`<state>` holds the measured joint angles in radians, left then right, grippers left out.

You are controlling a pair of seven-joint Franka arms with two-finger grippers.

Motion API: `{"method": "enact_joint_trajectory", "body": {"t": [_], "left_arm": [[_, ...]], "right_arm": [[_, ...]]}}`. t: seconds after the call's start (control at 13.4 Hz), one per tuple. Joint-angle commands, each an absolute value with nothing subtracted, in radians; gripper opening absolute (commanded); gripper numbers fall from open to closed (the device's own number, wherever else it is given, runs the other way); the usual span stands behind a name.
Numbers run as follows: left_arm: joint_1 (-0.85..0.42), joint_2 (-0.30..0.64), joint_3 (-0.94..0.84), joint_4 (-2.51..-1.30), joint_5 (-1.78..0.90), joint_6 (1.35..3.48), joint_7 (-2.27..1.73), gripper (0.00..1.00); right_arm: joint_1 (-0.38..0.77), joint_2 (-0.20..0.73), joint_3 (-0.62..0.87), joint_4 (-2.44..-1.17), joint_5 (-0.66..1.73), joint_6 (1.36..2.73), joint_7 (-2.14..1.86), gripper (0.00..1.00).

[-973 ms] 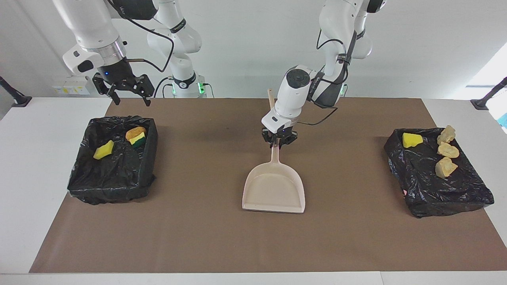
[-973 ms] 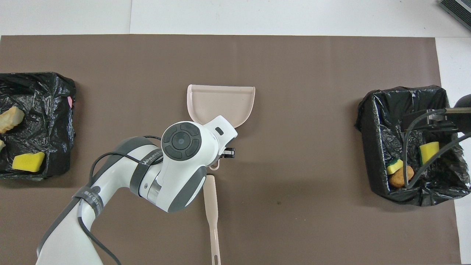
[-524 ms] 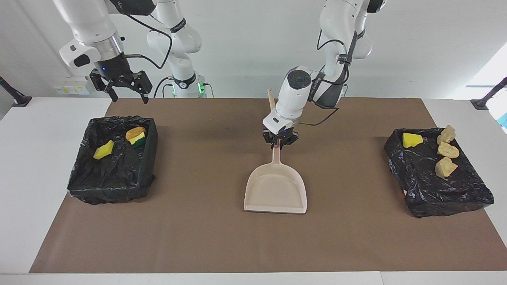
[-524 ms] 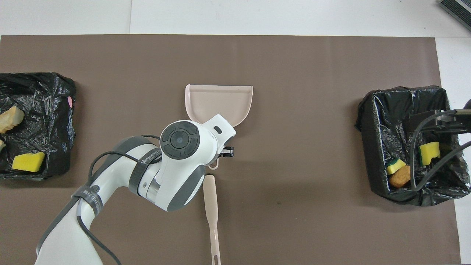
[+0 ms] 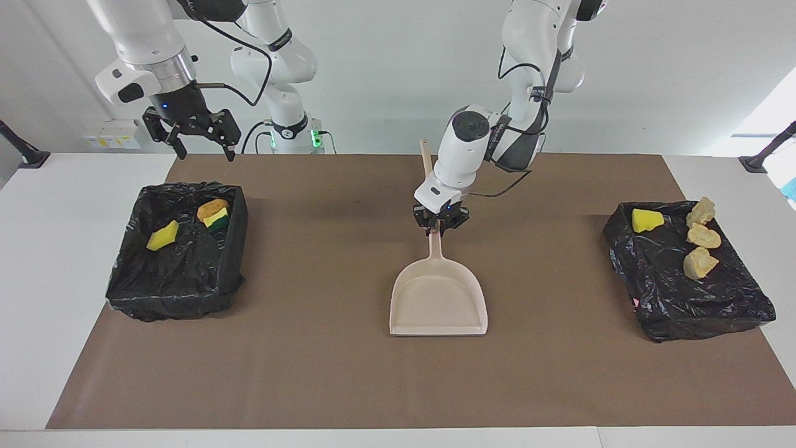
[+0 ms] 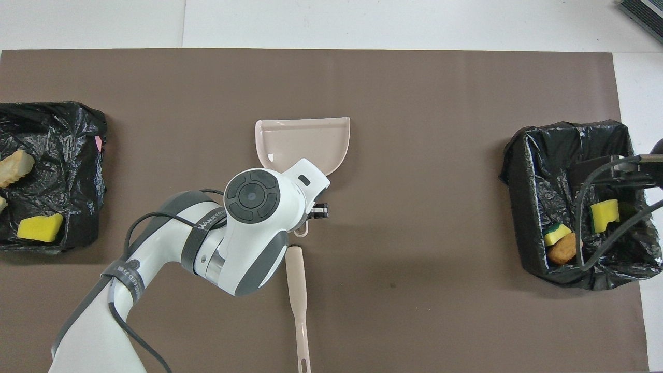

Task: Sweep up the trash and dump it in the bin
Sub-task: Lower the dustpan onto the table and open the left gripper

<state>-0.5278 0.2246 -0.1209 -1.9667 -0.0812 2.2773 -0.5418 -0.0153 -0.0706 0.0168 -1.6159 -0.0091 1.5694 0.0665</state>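
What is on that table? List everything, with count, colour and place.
mat: one, brown, covering the table's middle
bins: two, black-lined, one at each end of the mat
sponge pieces: two, yellow, one in each bin
green-and-yellow sponge: one, in the bin at the right arm's end
lump: one, orange-brown, same bin, beside that sponge
foam lumps: three, tan, in the bin at the left arm's end
dustpan: one, beige, mid-mat
brush: one, beige, nearer to the robots than the dustpan
left gripper: shut on the dustpan's handle
right gripper: open, raised over the bin at the right arm's end
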Motion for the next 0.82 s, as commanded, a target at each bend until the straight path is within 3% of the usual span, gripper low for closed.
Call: {"method": "enact_joint_trajectory", "body": {"t": [0.0, 0.15, 0.3, 0.37, 0.52, 0.75], "left_arm": [[-0.532, 0.229, -0.114, -1.965, -0.097, 2.299, -0.554, 0.0], [-0.531, 0.23, -0.113, -1.965, -0.098, 2.298, -0.561, 0.02], [-0.529, 0.23, -0.114, -1.965, -0.098, 2.298, -0.557, 0.25], [-0.529, 0.23, -0.114, -1.965, -0.098, 2.298, -0.557, 0.45], [-0.531, 0.23, -0.112, -1.96, -0.098, 2.287, -0.551, 1.0], [-0.522, 0.221, -0.097, -1.941, -0.089, 2.278, -0.543, 1.0]], "right_arm": [[-0.009, -0.083, 0.008, -1.62, -0.005, 1.546, 0.086, 1.0], [-0.009, -0.084, 0.008, -1.62, -0.003, 1.545, 0.084, 1.0], [-0.009, -0.086, 0.008, -1.621, -0.003, 1.545, 0.086, 1.0], [-0.009, -0.086, 0.008, -1.621, -0.003, 1.545, 0.086, 1.0], [-0.011, -0.086, 0.008, -1.621, -0.003, 1.554, 0.087, 1.0], [-0.009, -0.086, 0.011, -1.621, -0.002, 1.555, 0.092, 1.0]]}}
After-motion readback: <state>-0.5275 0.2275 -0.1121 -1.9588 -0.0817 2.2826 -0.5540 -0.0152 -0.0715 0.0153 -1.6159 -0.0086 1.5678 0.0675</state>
